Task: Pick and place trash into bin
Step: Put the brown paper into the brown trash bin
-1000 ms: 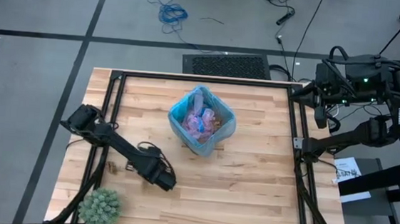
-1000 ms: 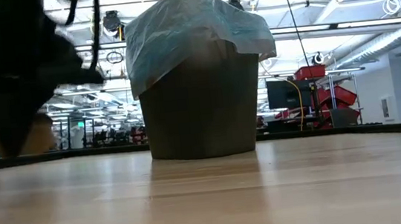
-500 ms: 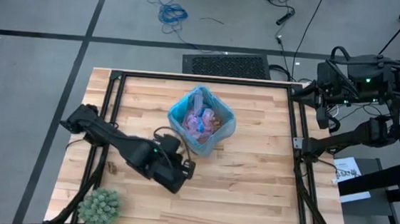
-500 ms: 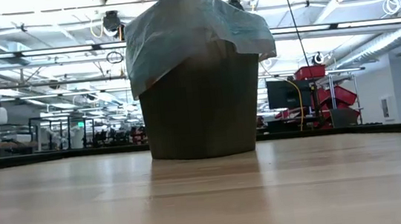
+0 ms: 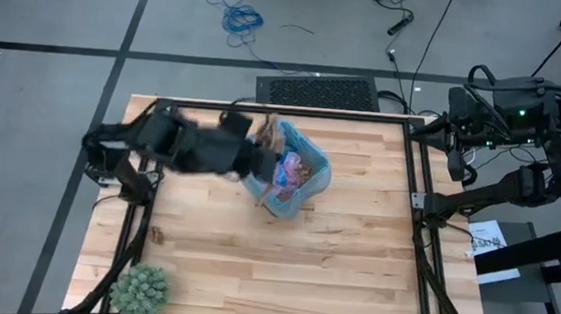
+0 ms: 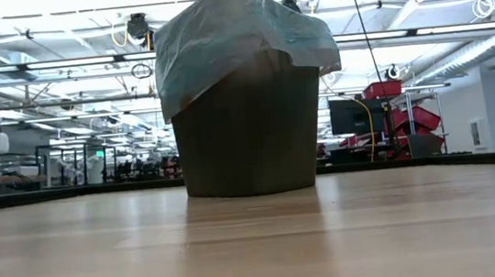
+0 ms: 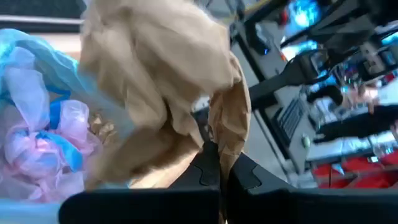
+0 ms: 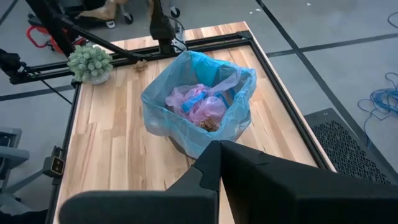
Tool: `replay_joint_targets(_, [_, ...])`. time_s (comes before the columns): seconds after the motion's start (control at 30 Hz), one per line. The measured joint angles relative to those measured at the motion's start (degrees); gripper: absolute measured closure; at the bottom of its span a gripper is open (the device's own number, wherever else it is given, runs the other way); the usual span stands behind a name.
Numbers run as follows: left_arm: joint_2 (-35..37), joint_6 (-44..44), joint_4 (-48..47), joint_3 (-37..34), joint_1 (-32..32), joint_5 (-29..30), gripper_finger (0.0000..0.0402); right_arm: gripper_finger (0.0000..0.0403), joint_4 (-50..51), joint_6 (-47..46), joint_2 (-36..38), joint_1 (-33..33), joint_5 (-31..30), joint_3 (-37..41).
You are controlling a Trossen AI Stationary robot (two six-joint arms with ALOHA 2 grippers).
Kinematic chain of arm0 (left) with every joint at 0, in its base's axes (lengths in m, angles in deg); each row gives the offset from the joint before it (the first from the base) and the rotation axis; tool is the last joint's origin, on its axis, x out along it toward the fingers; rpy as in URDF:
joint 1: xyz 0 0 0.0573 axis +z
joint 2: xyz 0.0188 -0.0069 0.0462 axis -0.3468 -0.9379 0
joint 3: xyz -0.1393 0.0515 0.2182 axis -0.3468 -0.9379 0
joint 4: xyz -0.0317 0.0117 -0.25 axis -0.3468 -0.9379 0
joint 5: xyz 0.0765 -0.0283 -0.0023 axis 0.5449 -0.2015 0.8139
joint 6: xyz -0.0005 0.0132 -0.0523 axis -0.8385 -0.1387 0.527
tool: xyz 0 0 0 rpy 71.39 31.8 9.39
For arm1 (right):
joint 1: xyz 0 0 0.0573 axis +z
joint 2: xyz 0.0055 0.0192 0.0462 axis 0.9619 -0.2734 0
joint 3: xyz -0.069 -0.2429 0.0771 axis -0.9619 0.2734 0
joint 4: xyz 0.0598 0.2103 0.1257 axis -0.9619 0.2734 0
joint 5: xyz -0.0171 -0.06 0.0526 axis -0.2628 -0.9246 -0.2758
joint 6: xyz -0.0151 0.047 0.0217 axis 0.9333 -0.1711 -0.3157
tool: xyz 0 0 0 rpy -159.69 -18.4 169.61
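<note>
The left hand [image 7: 214, 177], clamped on a crumpled brown paper wad [image 7: 161, 81], hovers at the rim of the blue-bagged dark bin [image 5: 284, 172]; it should centre over the opening before releasing.

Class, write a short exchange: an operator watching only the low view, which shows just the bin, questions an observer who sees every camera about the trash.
Operator: I see only the bin. Is an arm near it?
Observer: Yes. The high view shows the left jaws at the bin's rim, shut on a brown paper wad.
Operator: Is anything inside the bin?
Observer: The right wrist view shows crumpled pink and blue plastic lying in the blue liner.
</note>
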Motion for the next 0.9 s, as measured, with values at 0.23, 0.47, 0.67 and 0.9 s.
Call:
replay_joint_targets(0.23, [-0.6,-6.9,-3.9,-0.1,11.2,-15.3,0.0401,0.0403,0.1,-0.9,0.4,0.0,-0.2,0.0])
replay_joint_targets(0.47, [-6.0,-20.5,-15.2,-0.1,16.5,-14.7,0.0401,0.0403,0.1,-1.0,0.7,0.0,-0.2,0.0])
replay_joint_targets(0.67, [-13.2,-29.6,-15.6,-0.1,17.1,-13.5,0.0401,0.0403,0.1,-1.0,0.6,0.0,-0.2,0.0])
replay_joint_targets(0.9, [-20.1,-29.7,-19.0,-0.1,16.1,-16.7,0.0401,0.0403,0.1,-1.0,0.6,0.0,-0.2,0.0])
